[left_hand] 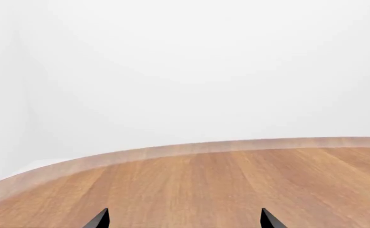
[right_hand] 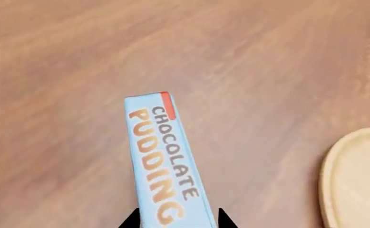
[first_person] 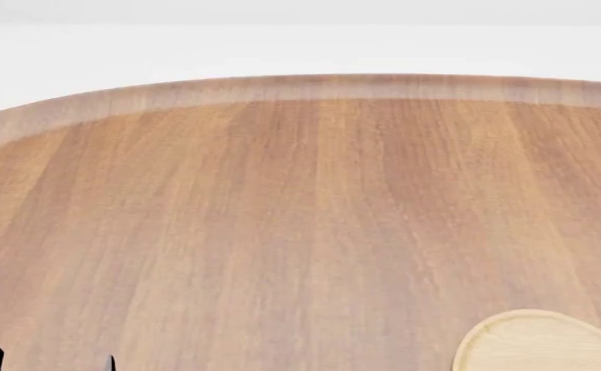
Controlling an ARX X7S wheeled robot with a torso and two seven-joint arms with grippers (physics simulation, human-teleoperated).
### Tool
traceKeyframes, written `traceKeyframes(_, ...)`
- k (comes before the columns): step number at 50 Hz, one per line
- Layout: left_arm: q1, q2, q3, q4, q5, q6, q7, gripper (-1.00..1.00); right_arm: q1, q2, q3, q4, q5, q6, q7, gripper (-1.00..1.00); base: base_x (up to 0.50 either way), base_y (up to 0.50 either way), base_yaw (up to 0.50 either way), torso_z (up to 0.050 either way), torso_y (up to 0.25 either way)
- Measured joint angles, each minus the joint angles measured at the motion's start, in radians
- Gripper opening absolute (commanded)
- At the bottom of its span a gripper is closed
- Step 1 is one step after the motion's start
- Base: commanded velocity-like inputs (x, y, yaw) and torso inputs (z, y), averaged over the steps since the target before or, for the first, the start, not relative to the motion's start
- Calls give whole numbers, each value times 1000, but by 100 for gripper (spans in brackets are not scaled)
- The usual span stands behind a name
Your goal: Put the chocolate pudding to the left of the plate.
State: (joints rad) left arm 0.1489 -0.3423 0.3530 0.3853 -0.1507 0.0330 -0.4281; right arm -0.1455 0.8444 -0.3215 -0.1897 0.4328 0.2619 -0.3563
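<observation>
My right pincer [right_hand: 177, 217] is pinching the chocolate pudding box [right_hand: 166, 164]: its two dark tips stand one on each flank of the box at the near end, and the light blue face with its orange and grey lettering runs out ahead of me. The box seems to be held clear of the worktop [right_hand: 77, 57], though from this wrist view I cannot be sure how high. Off to one side of the pincer, near but apart from the box, lies the rim of the pale wooden plate [right_hand: 356, 180].

So I judge the step in hand to be the carry: the pudding is grasped and not yet set down. The head view shows the plate [first_person: 543, 344] at the near edge of the picture, with bare wood on its left side. The next move calls for bringing the box over that bare wood, just left of the plate without touching its rim, lowering it until it rests flat, and only then letting go.

My left pincer [left_hand: 185, 219] is spread, its tips well apart, holding nothing above the worktop [left_hand: 236, 180].
</observation>
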Motion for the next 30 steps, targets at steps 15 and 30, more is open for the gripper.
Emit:
traceKeyframes(15, -3, -2, 3, -5, -3, 2, -4, 100, 72, -6, -13, -63, -22, 62, 32, -100, 0, 0, 0, 0, 0)
traceKeyframes(30, -6, -5, 7, -2, -7, -1, -7, 100, 178, -28, -34, -65, -39, 112, 24, -100, 0, 0, 0, 0, 0)
